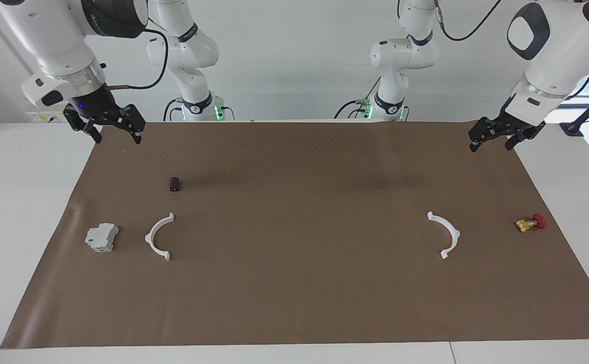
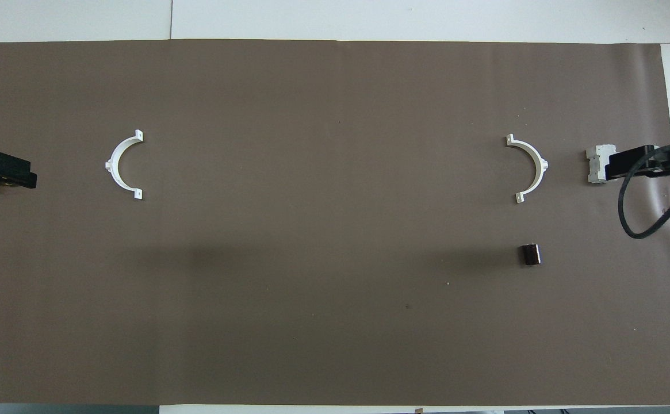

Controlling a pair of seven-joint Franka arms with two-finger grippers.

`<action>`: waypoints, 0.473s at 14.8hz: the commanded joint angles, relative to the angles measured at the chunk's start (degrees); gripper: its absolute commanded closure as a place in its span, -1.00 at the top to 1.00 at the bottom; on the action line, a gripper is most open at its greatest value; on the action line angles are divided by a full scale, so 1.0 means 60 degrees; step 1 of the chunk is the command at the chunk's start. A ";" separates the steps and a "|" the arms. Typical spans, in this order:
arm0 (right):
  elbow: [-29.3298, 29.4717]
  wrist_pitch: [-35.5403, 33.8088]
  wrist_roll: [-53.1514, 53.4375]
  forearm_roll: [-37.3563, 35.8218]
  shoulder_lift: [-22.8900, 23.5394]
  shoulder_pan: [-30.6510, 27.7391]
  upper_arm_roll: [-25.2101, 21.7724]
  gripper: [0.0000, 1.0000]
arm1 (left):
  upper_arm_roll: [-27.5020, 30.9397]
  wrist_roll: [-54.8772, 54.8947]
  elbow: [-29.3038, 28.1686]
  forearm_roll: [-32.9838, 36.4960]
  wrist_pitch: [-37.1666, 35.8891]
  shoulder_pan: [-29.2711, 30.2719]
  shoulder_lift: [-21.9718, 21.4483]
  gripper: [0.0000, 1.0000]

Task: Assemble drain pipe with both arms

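The drain pipe lies as two separate white half-rings on the brown mat. One half-ring (image 1: 158, 237) (image 2: 121, 167) lies toward the right arm's end in the facing view. The other half-ring (image 1: 446, 234) (image 2: 532, 167) lies toward the left arm's end. Their open sides face each other, far apart. My right gripper (image 1: 117, 135) (image 2: 628, 164) is open and empty, raised over the mat's edge at its own end. My left gripper (image 1: 490, 146) (image 2: 7, 171) is open and empty, raised over the mat's edge at its end.
A grey boxy block (image 1: 102, 237) (image 2: 595, 164) sits beside the half-ring at the right arm's end. A small dark cylinder (image 1: 174, 184) (image 2: 530, 254) lies nearer to the robots than that half-ring. A yellow-and-red valve (image 1: 531, 223) lies near the mat's edge at the left arm's end.
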 commanded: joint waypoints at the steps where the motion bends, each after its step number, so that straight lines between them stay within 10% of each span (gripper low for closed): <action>1: -0.0472 0.1139 -0.0043 0.0113 0.0609 -0.0032 0.0192 1.00 | -0.0005 0.0000 -0.0158 0.0167 0.0054 -0.0005 -0.0196 1.00; 7: -0.0631 0.3746 -0.0188 0.0377 0.2384 -0.0062 0.0310 1.00 | -0.0005 0.0000 -0.0158 0.0168 0.0054 -0.0005 -0.0196 1.00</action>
